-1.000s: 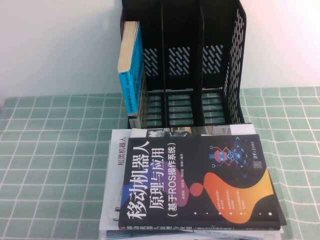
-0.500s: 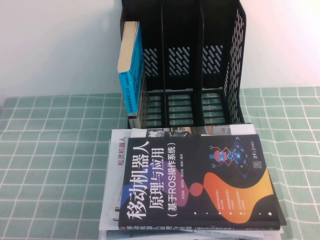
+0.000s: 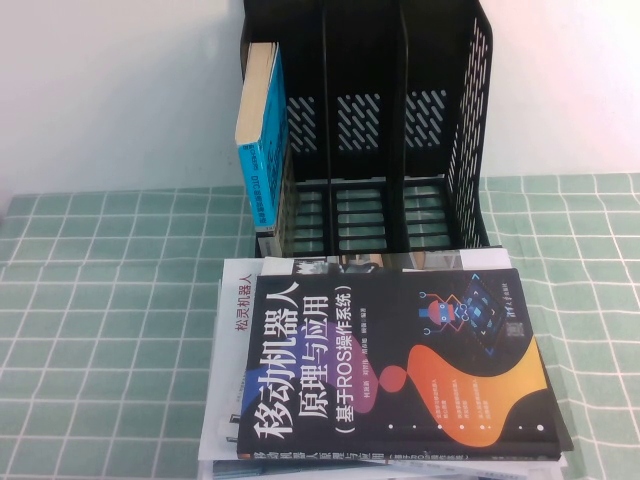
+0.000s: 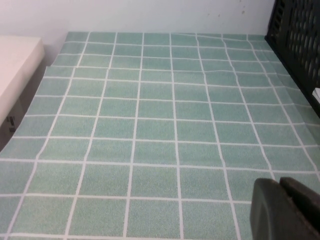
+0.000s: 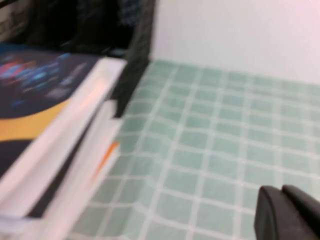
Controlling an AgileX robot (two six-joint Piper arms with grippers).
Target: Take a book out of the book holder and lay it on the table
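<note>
The table [image 3: 110, 300] is covered with a pale green cloth, matt and finely textured, printed with a white grid and faintly rippled in the left wrist view. The book holder [image 3: 470, 120] at the upper centre is made of black plastic with slotted walls, slightly shiny. The book [image 3: 400, 365] is bound in a smooth dark cover with a soft sheen; white paper page edges are shown in the right wrist view.

The left gripper [image 4: 287, 210] and the right gripper [image 5: 287, 212], each at a lower right corner of its wrist view, are seen as matt black plastic.
</note>
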